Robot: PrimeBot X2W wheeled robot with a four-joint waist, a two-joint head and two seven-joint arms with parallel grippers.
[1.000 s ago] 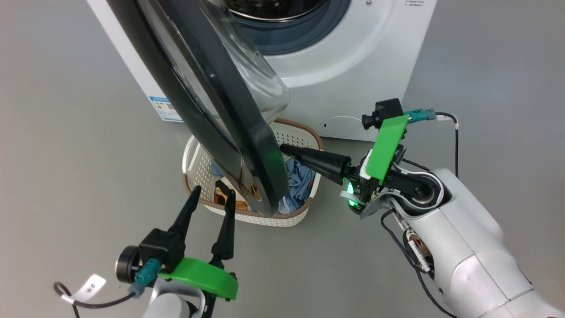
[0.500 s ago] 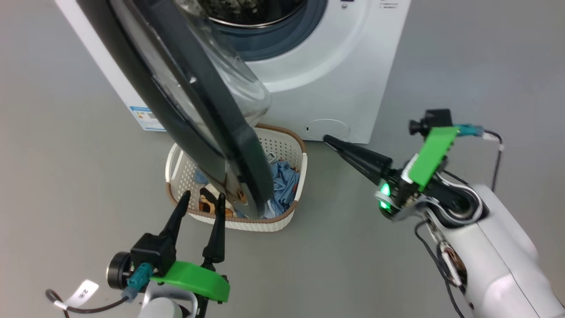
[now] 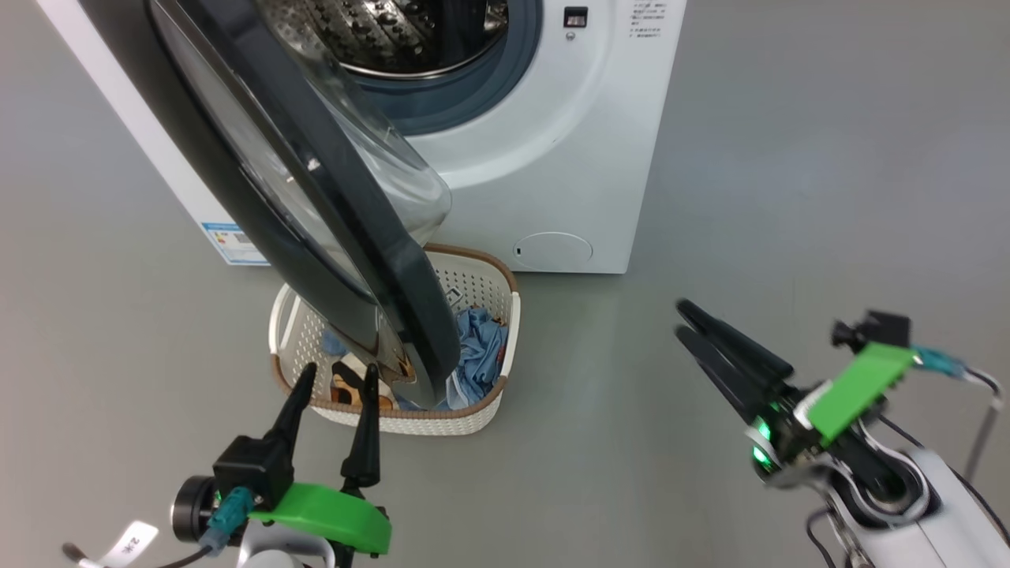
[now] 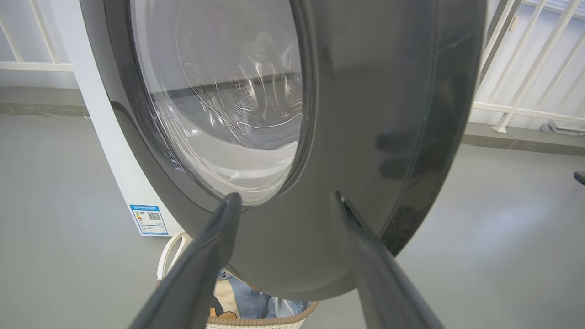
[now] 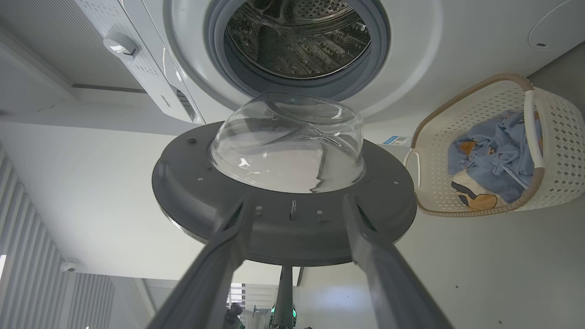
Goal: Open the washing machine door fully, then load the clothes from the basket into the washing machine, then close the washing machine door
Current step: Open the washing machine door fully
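Remote desk here. The big white front-loading washing machine [image 3: 552, 158] fills the upper left of the head view. Its large round door with the glossy black rim and clear glass bowl [image 3: 387, 260] stands open, slanting down toward the middle of the frame. Below the door's lower edge is the small cream-white perforated plastic basket with a brown rim [image 3: 442, 422]. It sits on the grey floor [image 3: 789, 197] just in front of the machine, with the bundle of light blue printed clothes [image 3: 477, 347] inside. My left gripper [image 3: 335, 379] is at the lower left, fingers spread wide and empty, tips near the basket's closest rim. My right gripper [image 3: 683, 319] is at the lower right, well apart from the door. Its wrist view shows the fingers parted, holding nothing.
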